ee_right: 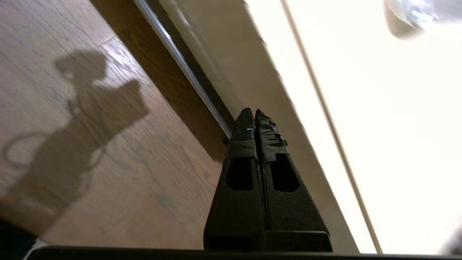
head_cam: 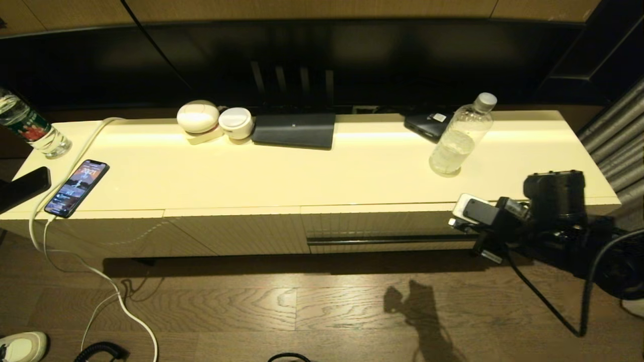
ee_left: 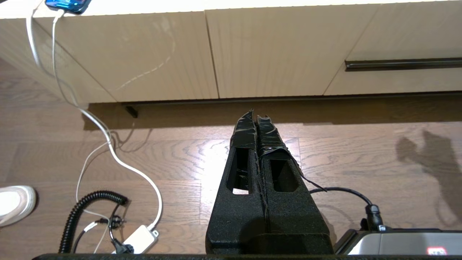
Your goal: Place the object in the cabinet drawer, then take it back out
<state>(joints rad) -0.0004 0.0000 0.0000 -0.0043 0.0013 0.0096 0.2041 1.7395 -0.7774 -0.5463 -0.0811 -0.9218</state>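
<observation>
The clear, label-free bottle [head_cam: 460, 136] with a pale cap stands upright on the right part of the cream cabinet top [head_cam: 302, 171]; its blurred base [ee_right: 406, 20] shows in the right wrist view. The ribbed drawer [head_cam: 382, 223] below it is closed, its dark handle strip [head_cam: 387, 240] along the lower edge. My right arm [head_cam: 553, 201] hangs at the drawer's right end. The right gripper [ee_right: 251, 112] is shut and empty, its tips close to the handle strip [ee_right: 184, 68]. My left gripper [ee_left: 255, 113] is shut and empty, low over the floor, facing the cabinet front left of the drawer [ee_left: 397, 39].
A green-red labelled bottle [head_cam: 30, 130], a phone [head_cam: 76, 187] on a white cable [head_cam: 100, 271], two white round cases [head_cam: 197, 116], a dark flat box [head_cam: 294, 129] and a black device [head_cam: 427, 125] sit on the top. Cables and a shoe [head_cam: 22, 346] lie on the wood floor.
</observation>
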